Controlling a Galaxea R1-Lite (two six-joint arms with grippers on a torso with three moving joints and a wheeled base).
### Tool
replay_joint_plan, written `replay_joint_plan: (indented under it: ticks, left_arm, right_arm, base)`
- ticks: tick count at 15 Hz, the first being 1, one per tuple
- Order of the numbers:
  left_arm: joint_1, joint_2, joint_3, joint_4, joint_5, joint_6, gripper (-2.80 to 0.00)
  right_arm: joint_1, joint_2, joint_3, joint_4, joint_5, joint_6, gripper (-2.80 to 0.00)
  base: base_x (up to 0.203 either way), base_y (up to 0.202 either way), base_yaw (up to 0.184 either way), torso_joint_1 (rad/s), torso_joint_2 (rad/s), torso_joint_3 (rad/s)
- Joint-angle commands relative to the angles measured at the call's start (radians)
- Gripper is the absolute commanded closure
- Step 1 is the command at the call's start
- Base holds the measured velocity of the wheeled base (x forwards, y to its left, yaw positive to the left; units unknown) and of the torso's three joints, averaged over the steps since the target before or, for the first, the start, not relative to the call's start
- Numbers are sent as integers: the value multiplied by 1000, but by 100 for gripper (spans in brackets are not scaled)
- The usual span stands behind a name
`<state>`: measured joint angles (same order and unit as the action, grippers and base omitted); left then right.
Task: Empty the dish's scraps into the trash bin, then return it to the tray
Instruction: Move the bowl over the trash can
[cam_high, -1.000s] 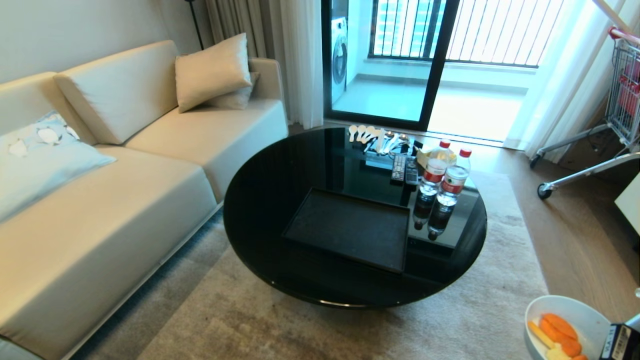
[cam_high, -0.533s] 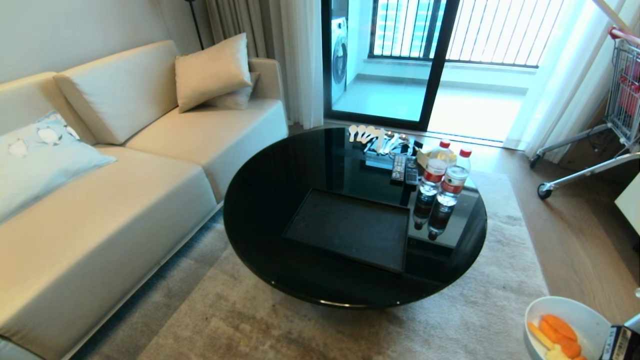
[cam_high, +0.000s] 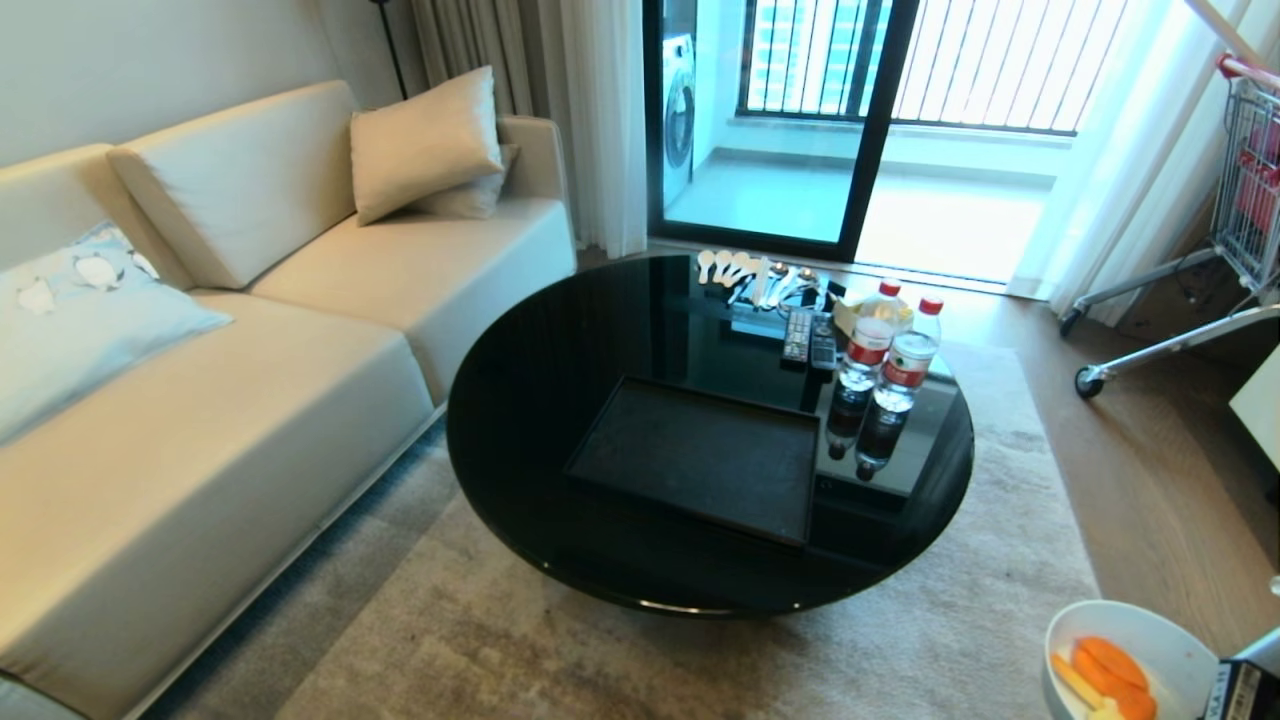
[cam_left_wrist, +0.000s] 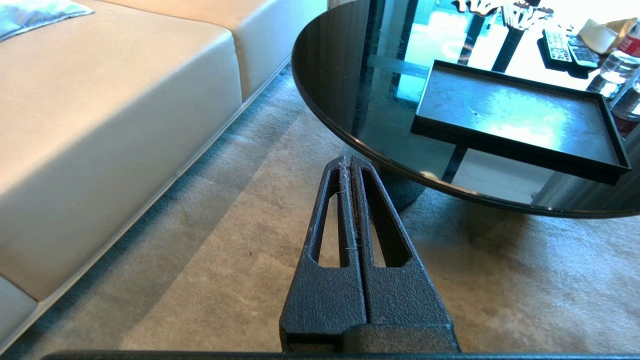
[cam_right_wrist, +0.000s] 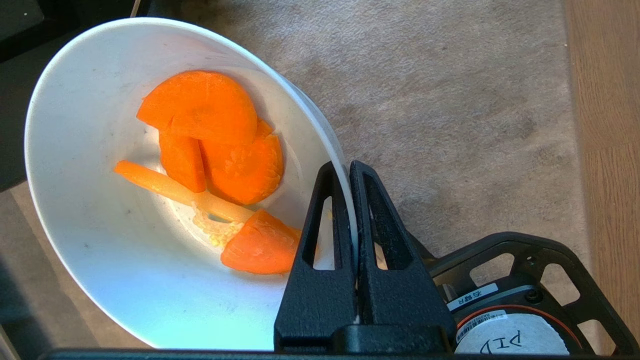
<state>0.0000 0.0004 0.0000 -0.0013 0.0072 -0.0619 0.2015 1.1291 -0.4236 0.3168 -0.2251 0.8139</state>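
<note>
The dish (cam_high: 1160, 640), a small white bowl, hangs over the rug at the lower right of the head view, off the table. My right gripper (cam_right_wrist: 345, 167) is shut on the dish (cam_right_wrist: 100, 240) at its rim, one finger inside and one outside. The scraps (cam_right_wrist: 215, 140), orange slices and a pale yellow strip, lie inside the dish; in the head view the scraps (cam_high: 1110, 665) show too. The black tray (cam_high: 700, 455) sits bare on the round black table (cam_high: 540, 400). My left gripper (cam_left_wrist: 346, 162) hangs shut and holding nothing above the rug, near the table's edge. The trash bin is out of view.
Two water bottles (cam_high: 885, 385), remotes (cam_high: 808, 338) and white spoons (cam_high: 740, 268) stand on the table's far right part. A beige sofa (cam_high: 200, 400) fills the left. A cart (cam_high: 1240, 200) stands at the far right. Beige rug (cam_high: 600, 650) lies around the table.
The dish has sunk slightly toward the lower right corner of the head view. Nothing else has moved.
</note>
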Motion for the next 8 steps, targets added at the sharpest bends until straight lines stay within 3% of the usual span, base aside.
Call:
replay_joint_plan:
  ticks: [1,8]
  left_arm:
    - [0,0,0,0,0,-1,0]
    - [0,0,0,0,0,-1,0]
  right_arm:
    - [1,-9,1,-3,-2,1,0]
    - [-1,-61,31,8,-3,-12,0]
  base:
    - [0,0,0,0,0,0]
    - [0,0,0,0,0,0]
